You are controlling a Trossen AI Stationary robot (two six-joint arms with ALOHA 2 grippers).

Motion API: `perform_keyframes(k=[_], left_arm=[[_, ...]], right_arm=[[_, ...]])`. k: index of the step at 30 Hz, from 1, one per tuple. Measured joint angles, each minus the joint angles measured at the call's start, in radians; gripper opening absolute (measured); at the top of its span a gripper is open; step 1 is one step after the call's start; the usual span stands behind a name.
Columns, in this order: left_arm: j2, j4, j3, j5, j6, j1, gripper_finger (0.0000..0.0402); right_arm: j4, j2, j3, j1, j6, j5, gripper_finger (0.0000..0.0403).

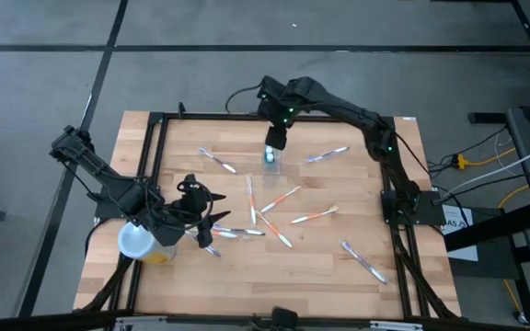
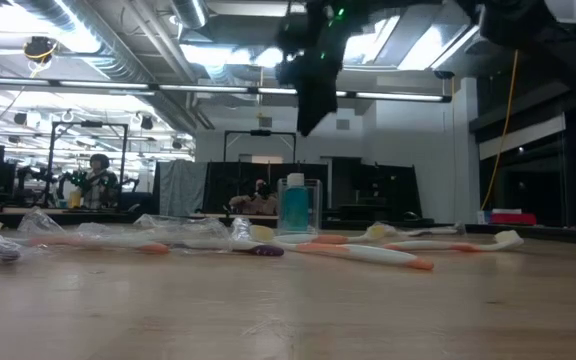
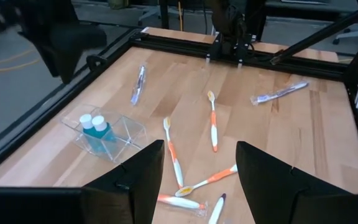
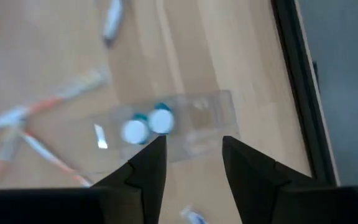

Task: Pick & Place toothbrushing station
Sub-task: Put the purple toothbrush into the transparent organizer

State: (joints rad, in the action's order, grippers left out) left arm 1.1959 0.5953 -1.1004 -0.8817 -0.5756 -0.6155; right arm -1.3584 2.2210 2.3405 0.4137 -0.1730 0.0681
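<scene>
- Right gripper (image 1: 273,141) hangs just above the toothbrushing station (image 1: 270,156), jaws apart and holding nothing.
- The clear station (image 3: 104,134) stands upright on the wooden table (image 1: 339,248) near its far edge, two blue white-capped bottles (image 4: 148,126) inside.
- Left gripper (image 1: 212,223) waits beside the yellow tub (image 1: 145,245), jaws apart, empty.
- Toothbrushes (image 1: 313,216) lie scattered mid-table.
</scene>
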Motion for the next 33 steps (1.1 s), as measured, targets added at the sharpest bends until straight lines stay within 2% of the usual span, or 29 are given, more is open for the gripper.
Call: perform_keyframes(k=[4,8,16,21,24,27,30,33], left_arm=[[-0.043,0.006,0.000,0.004,0.061,0.003,0.0196],[-0.145,0.008,0.000,0.012,0.158,0.006,0.0196],[-0.347,-0.005,0.000,0.145,0.310,0.061,0.0196],[-0.466,-0.171,0.068,0.182,0.420,0.096,0.0196],[-0.562,-0.260,0.160,0.193,0.415,0.115,0.0196],[-0.632,-0.259,0.237,0.185,0.354,0.126,0.0196],[-0.643,-0.175,0.287,0.159,0.267,0.138,0.0196],[-0.594,-0.035,0.291,0.094,0.155,0.167,0.0196]], right_arm=[[0.025,-0.103,0.000,0.002,0.035,0.069,0.0160],[0.072,-0.232,0.000,-0.004,0.066,0.119,0.0160],[0.178,-0.447,0.002,-0.062,0.135,0.136,0.0160],[0.184,-0.508,0.002,-0.112,0.156,0.135,0.0160],[0.173,-0.527,0.001,-0.133,0.166,0.134,0.0160],[0.139,-0.554,0.001,-0.143,0.172,0.131,0.0160],[0.080,-0.584,0.001,-0.144,0.199,0.131,0.0160],[0.021,-0.617,0.001,-0.143,0.222,0.123,0.0160]])
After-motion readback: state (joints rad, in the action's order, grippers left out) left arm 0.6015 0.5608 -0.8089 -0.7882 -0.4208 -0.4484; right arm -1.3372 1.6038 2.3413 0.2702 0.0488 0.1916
